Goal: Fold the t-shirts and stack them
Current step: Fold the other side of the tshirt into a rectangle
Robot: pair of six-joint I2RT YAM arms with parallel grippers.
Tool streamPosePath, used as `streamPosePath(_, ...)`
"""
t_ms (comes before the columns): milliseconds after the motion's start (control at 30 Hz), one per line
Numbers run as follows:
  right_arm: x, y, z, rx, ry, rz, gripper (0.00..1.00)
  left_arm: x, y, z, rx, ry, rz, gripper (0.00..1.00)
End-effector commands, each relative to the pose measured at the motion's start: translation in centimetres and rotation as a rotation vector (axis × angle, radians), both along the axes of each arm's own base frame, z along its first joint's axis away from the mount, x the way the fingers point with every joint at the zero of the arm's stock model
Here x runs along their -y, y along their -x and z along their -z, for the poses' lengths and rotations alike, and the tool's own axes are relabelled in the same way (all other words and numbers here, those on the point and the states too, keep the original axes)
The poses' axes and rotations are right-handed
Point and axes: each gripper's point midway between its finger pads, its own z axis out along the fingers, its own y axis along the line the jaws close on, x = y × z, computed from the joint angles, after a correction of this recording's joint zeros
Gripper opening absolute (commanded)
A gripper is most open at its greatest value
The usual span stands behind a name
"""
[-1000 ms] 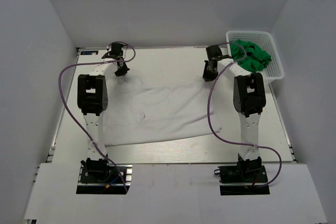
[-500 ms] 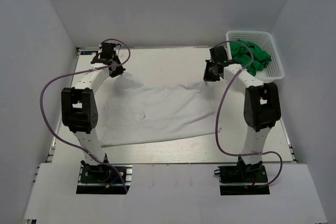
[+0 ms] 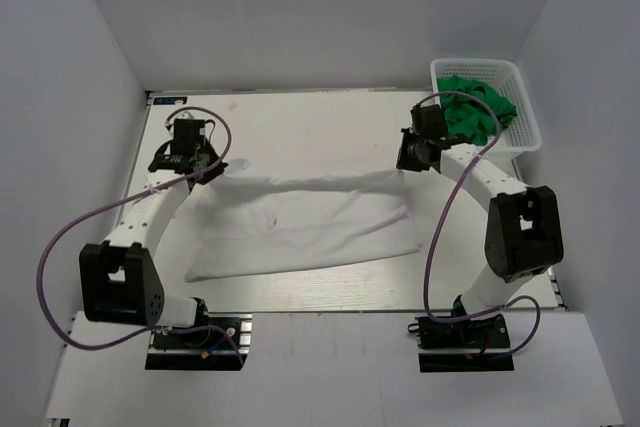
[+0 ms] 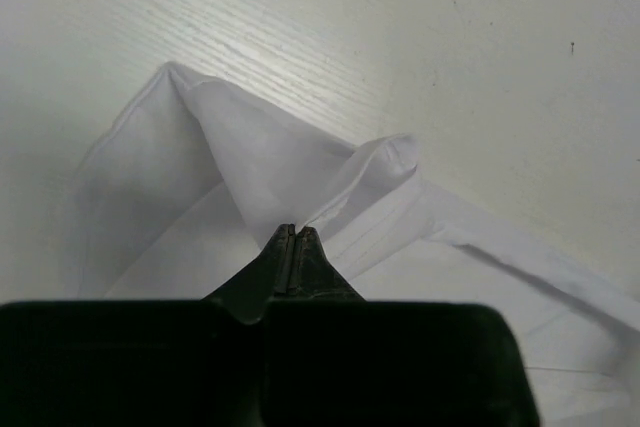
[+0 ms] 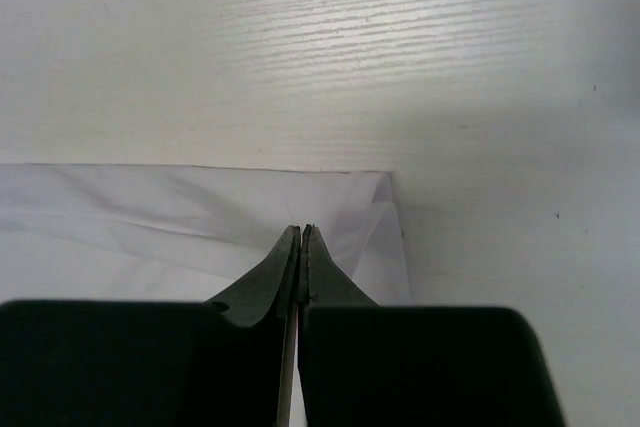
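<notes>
Top external, left claw and right claw pinching white t-shirt (far corners)

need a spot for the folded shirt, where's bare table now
Bare table: the far strip between the white t-shirt and back wall, and the near strip before the arm bases. Crowded: far right corner, basket of green t-shirts.

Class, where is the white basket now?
Top view: the white basket sits at the far right corner of the table, holding green t-shirts, beside the right claw.
</notes>
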Motion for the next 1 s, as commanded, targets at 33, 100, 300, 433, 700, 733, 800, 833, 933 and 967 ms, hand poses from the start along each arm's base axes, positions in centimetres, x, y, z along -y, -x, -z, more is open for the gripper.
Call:
streamPosePath(33,0.4,0.7,-1.8,0.061,-0.010,0.012,0.00,-0.1,4.1,0.4,-0.023,0.034,-0.047,0.00)
streamPosePath(100,0.7,1.2,-2.0,0.068,-0.006,0.017,0.00,-0.2,5.4,0.2,-0.016,0.058,-0.072,0.00)
streamPosePath(300,1.1,2.8,-1.6,0.043,-0.004,0.013,0.00,-0.5,10.3,2.2,-0.074,0.088,-0.119,0.00)
streamPosePath(433,1.1,3.7,-1.2,0.033,-0.012,0.002,0.00,-0.6,12.8,3.3,-0.090,0.118,-0.158,0.00)
streamPosePath(700,1.6,5.7,0.4,0.001,-0.008,0.002,0.00,0.4,17.0,6.9,-0.192,0.225,-0.234,0.00)
streamPosePath(733,1.7,5.9,0.7,-0.012,-0.006,0.003,0.00,0.6,17.3,7.2,-0.204,0.239,-0.239,0.00)
streamPosePath(800,1.7,6.1,1.4,-0.031,-0.001,0.008,0.00,1.3,18.5,8.2,-0.270,0.269,-0.229,0.01)
streamPosePath(833,2.0,6.6,2.1,-0.055,0.005,0.014,0.03,1.5,18.8,8.5,-0.286,0.285,-0.231,0.15)
streamPosePath(933,2.7,7.6,3.4,-0.098,0.028,0.040,0.47,2.1,20.8,9.1,-0.392,0.300,-0.225,0.70)
streamPosePath(967,2.9,7.9,3.4,-0.104,0.035,0.054,0.64,2.0,21.2,9.0,-0.412,0.295,-0.229,0.86)
